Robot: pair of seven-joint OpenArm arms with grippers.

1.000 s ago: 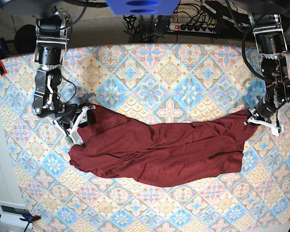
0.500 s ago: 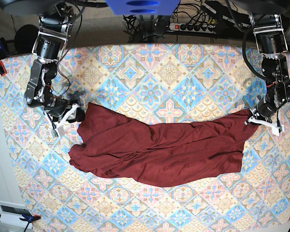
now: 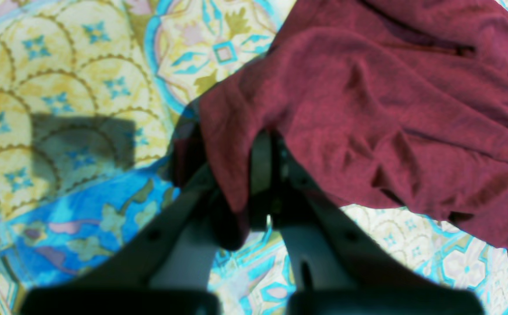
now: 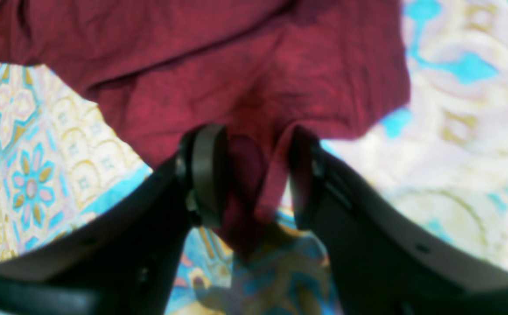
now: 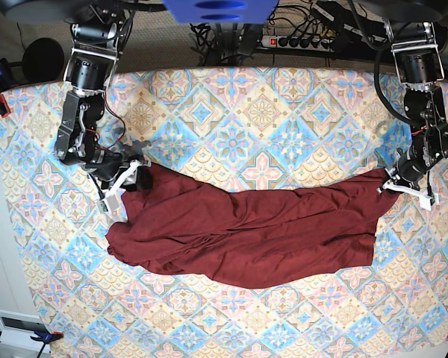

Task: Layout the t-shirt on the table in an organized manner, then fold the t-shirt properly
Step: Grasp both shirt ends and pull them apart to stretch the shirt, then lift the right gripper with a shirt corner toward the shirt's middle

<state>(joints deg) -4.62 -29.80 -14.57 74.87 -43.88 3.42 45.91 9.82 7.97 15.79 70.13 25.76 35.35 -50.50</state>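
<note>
We saw the left pincer (image 3: 268, 183) clamped tight on the t-shirt (image 5: 254, 231) edge at the base view's right. The right pincer (image 4: 254, 175), jaws apart, straddled a fold at the left without pinching it. Both arms reached down from the top corners. The maroon shirt lay crumpled across the middle of the tabletop (image 5: 231, 112).
</note>
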